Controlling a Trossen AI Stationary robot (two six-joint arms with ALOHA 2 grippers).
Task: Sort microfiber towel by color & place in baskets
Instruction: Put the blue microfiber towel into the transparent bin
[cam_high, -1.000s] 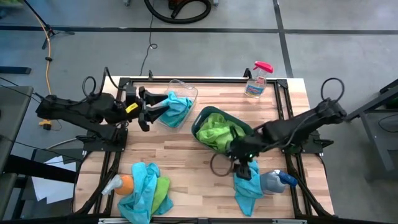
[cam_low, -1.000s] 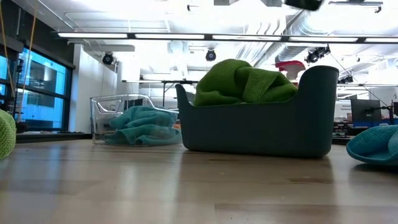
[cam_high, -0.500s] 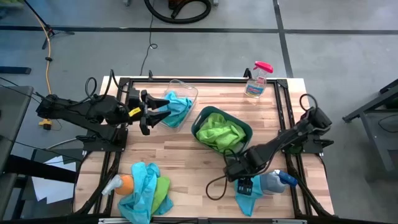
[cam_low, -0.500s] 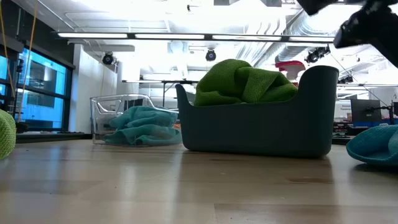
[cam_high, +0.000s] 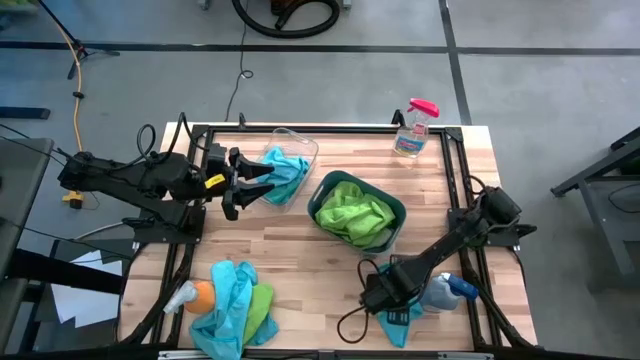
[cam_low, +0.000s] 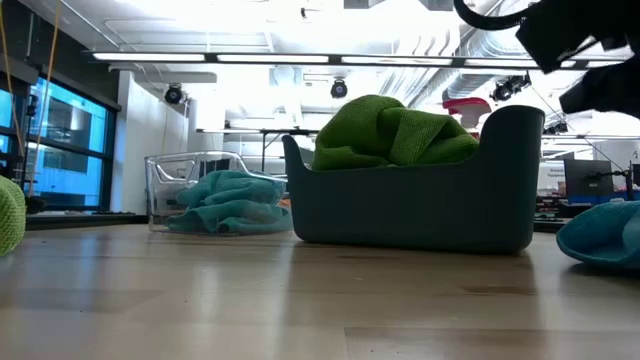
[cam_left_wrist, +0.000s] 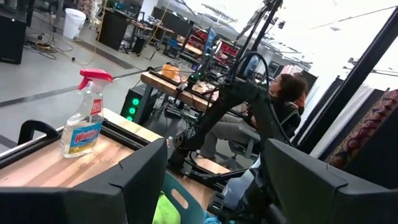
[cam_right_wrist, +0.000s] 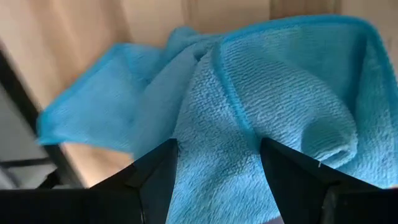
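Here, right gripper (cam_right_wrist: 214, 180) open above turquoise towel (cam_right_wrist: 273, 112), perhaps touching.

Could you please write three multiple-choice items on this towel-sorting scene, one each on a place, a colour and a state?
1. Where does the right claw hover?
A. above the turquoise towel at the table's near right
B. inside the clear basket
C. beside the pink-topped spray bottle

2. What colour are the towels in the dark teal-grey basket?
A. turquoise
B. lime green
C. white

3. How do the right claw's fingers stand?
A. shut on a green towel
B. open, holding nothing
C. shut on a bottle

Answers:
1 A: the high view shows the claw over that towel.
2 B: the green towels fill it in the high and low views.
3 B: the right wrist view shows the fingers spread above the cloth.
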